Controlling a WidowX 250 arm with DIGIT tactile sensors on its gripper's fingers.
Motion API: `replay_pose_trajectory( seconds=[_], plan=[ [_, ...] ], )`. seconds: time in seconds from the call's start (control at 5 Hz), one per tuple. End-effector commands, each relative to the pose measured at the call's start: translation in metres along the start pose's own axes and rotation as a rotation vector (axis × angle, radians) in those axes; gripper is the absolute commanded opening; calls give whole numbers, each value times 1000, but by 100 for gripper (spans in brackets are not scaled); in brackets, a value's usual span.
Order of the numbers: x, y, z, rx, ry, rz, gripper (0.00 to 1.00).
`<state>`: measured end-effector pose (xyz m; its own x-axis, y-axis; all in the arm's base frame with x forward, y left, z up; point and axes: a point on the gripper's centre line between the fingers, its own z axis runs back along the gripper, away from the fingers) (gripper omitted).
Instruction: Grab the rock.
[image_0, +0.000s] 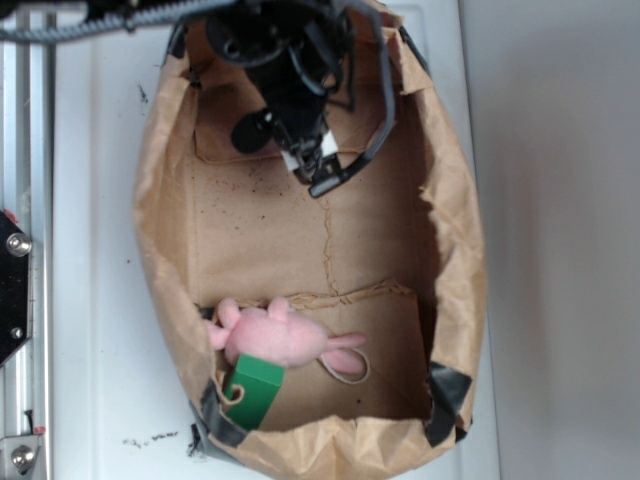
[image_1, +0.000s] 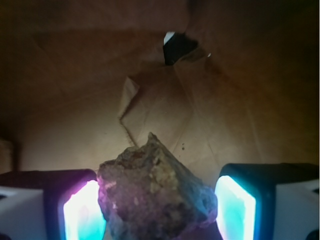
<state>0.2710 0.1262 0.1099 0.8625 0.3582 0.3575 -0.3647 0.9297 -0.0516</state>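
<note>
Now lumpy, mottled rock (image_1: 157, 192) between tool (image_1: 159, 210) pads (image_1: 82, 212)

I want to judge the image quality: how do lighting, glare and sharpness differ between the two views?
Exterior view: bright and even, slightly soft; the white table is nearly overexposed, and the arm shades the paper bag. Wrist view: dim and brown, with glowing magenta-cyan glare on the fingers; the rock between them is fairly sharp.

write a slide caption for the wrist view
Rock sits between the pincer's two glowing fingers, brown paper bag behind.
</note>
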Motion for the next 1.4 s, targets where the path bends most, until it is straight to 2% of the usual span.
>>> replay_pose_trajectory(
  seconds=[0.0,0.4,0.6,1.2],
  plan=[
    [25,-34,71,59,-81,-120,0],
    [16,-74,94,7,-9,-380,0],
    [12,-79,95,36,7,-445,0],
    [10,-76,98,9,21,-423,0]
  ],
)
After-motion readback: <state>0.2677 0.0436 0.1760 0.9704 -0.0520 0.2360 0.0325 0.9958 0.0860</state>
